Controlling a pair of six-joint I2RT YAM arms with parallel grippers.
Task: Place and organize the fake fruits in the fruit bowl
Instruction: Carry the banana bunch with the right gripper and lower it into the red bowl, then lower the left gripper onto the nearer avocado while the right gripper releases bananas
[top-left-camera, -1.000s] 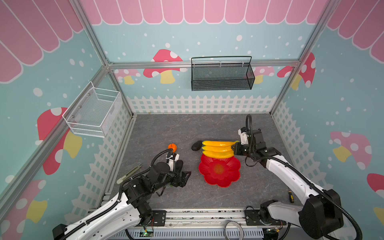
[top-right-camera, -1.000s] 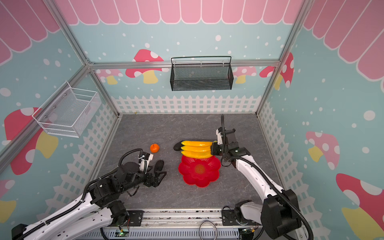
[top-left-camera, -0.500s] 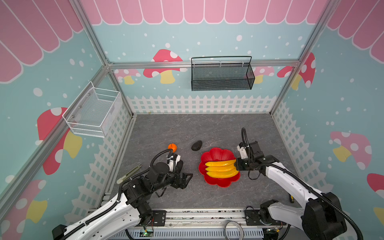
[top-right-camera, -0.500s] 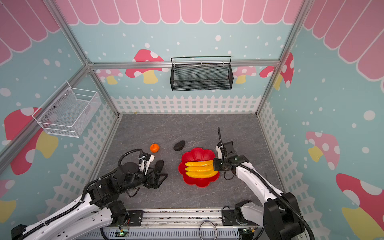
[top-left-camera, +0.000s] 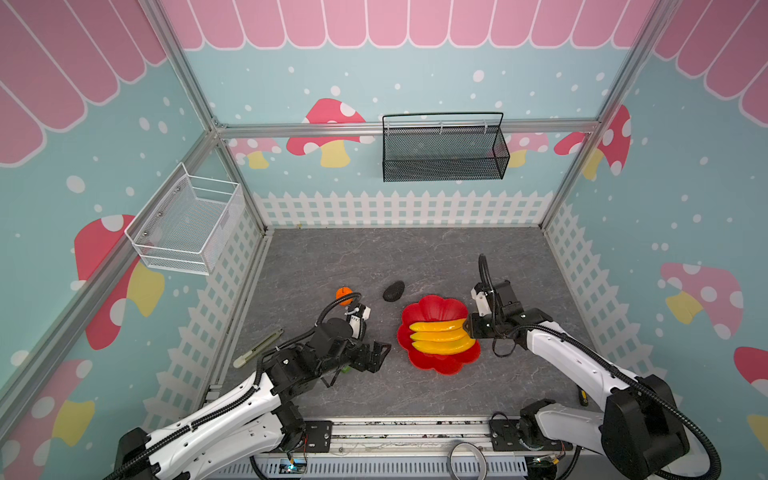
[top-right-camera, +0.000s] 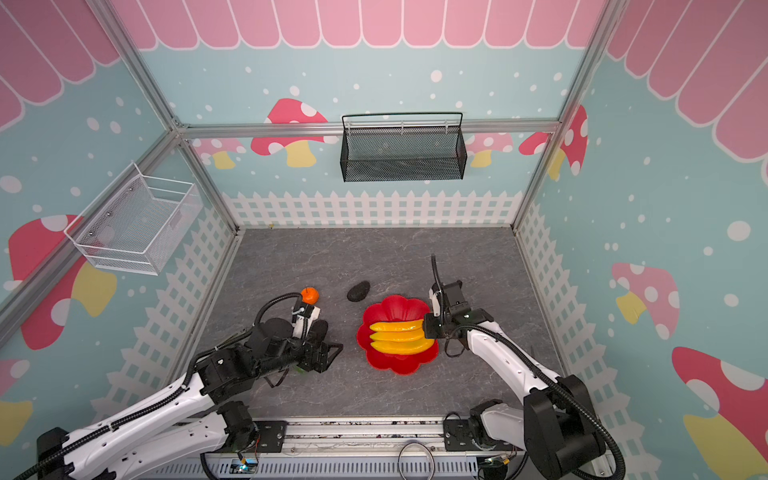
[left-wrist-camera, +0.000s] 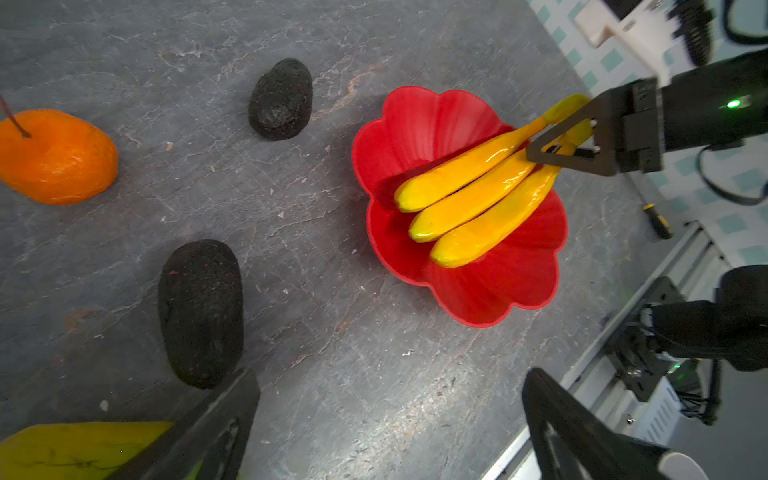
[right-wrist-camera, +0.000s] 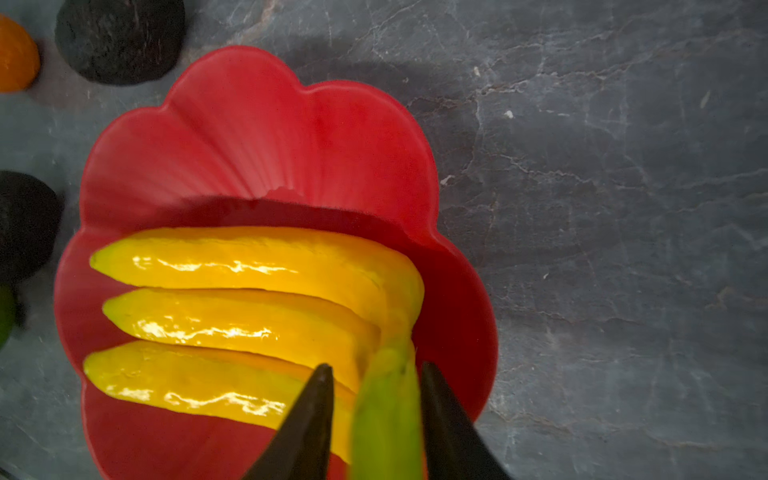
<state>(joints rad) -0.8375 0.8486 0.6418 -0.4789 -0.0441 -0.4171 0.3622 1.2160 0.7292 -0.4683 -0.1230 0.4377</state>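
Nearest the front edge of the surface, your left gripper (left-wrist-camera: 390, 374) stood wide open and empty. The closer avocado (left-wrist-camera: 201, 311) lay just ahead of it, long axis along the reach and offset toward one finger; this arm was judged the nearer. Mid-surface, the bananas (top-left-camera: 440, 336) lay in the red bowl (top-left-camera: 432, 305). Your right gripper (right-wrist-camera: 377, 368) stood partly open astride their stem. Beyond sat the second avocado (top-left-camera: 393, 290) and the orange (top-left-camera: 344, 294).
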